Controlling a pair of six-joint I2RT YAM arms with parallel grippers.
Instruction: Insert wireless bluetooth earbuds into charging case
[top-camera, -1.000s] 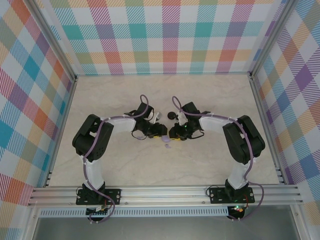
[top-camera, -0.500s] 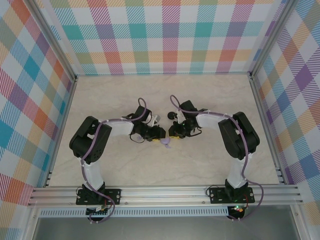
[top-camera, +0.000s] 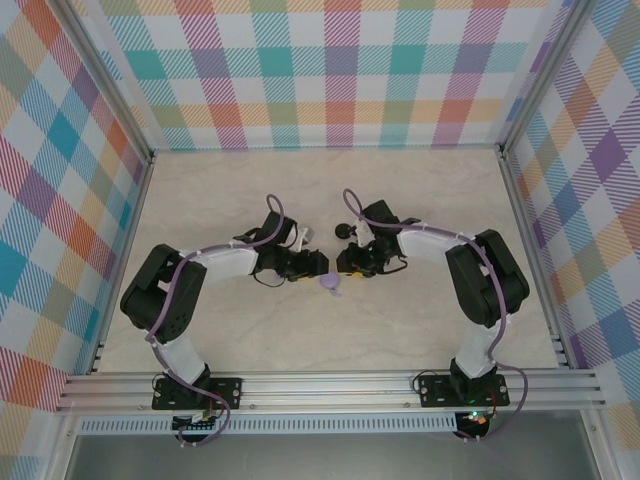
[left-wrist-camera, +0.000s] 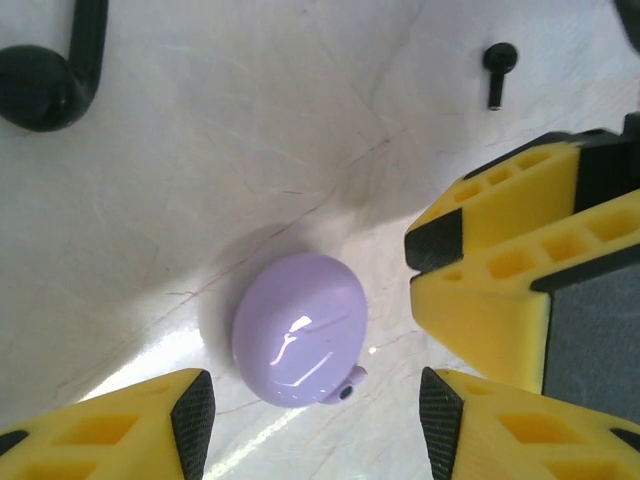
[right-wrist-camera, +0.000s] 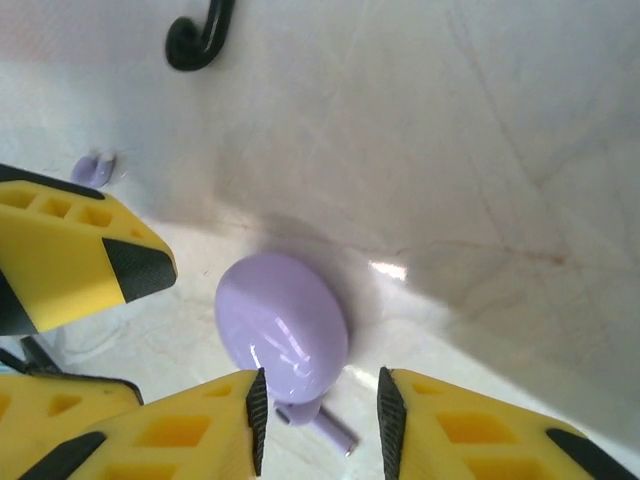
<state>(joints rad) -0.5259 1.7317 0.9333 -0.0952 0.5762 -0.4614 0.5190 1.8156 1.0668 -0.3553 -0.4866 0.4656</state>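
One lilac earbud lies on the table, touching the edge of the closed lilac case, with its stem pointing away from the case. A second lilac earbud lies apart from the first, and a black earbud lies on its own farther out. The lilac case sits near the middle of the table, between your two arms.

Your left gripper is just short of the case with its jaws spread wide, clear of it on both sides and grasping nothing. Your right gripper faces it from the other side. Its jaws are parted by a narrow gap, and the first earbud's stem lies beyond that gap with neither finger pressing on it. The black case rests just behind the right gripper.

Under all of this you see a pale marbled surface with faint hairline scratches and a bright glare beside the lilac case. Pastel plaid walls close in the left, back and right sides. Aluminium rails run along the near edge, where the arm bases are bolted.
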